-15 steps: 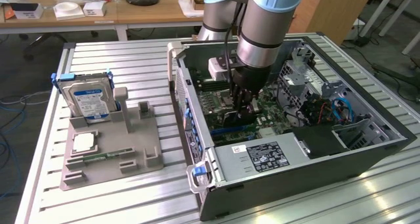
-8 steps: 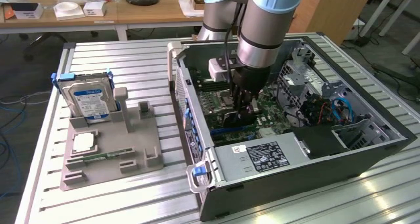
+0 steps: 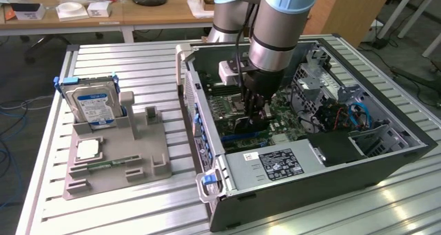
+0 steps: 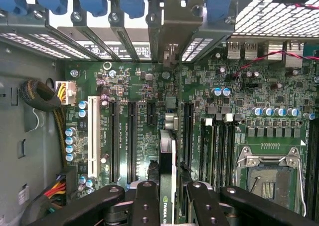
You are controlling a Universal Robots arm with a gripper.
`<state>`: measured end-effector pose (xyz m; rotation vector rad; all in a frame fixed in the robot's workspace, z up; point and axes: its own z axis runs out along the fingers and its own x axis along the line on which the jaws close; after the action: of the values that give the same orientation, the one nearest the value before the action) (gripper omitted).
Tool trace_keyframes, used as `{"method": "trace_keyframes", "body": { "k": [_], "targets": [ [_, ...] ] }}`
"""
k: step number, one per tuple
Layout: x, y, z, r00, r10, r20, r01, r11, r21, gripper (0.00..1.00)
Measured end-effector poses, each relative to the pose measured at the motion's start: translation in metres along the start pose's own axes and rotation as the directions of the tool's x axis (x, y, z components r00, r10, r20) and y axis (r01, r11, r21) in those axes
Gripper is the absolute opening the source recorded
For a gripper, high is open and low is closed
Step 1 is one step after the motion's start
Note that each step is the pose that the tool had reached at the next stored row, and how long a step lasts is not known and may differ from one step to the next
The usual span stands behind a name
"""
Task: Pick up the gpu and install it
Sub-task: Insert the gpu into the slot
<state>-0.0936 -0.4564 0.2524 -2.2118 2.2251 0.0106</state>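
The gpu (image 4: pixel 168 173) appears edge-on as a slim strip with a green logo, standing upright over the green motherboard (image 4: pixel 144 94) between two long black slots. Its pale metal bracket end (image 4: pixel 172 34) lines up with the case's rear slot openings. My gripper (image 4: pixel 169 206) is shut on the gpu, with a black finger (image 4: pixel 144 203) on either side of the card. In the exterior view my gripper (image 3: pixel 253 116) reaches down inside the open computer case (image 3: pixel 386 157), with the dark gpu (image 3: pixel 242 125) low against the board. Whether the card is seated in a slot I cannot tell.
A grey fixture (image 3: pixel 148 160) on the exterior view's left holds a silver hard drive with a blue label (image 3: pixel 95 105), a processor chip (image 3: pixel 90 150) and a memory stick (image 3: pixel 103 164). Inside the case are a power supply (image 3: pixel 276 165), a processor socket (image 4: pixel 266 178) and cable bundles (image 4: pixel 42 99).
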Motion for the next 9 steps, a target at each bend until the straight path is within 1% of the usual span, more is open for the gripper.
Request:
{"method": "trace_keyframes", "body": {
  "k": [9],
  "targets": [
    [0.0005, 0.0001, -0.0002, 1.0000, 0.002, -0.0003, -0.002, 1.0000, -0.0003, 0.26]
  ]
}}
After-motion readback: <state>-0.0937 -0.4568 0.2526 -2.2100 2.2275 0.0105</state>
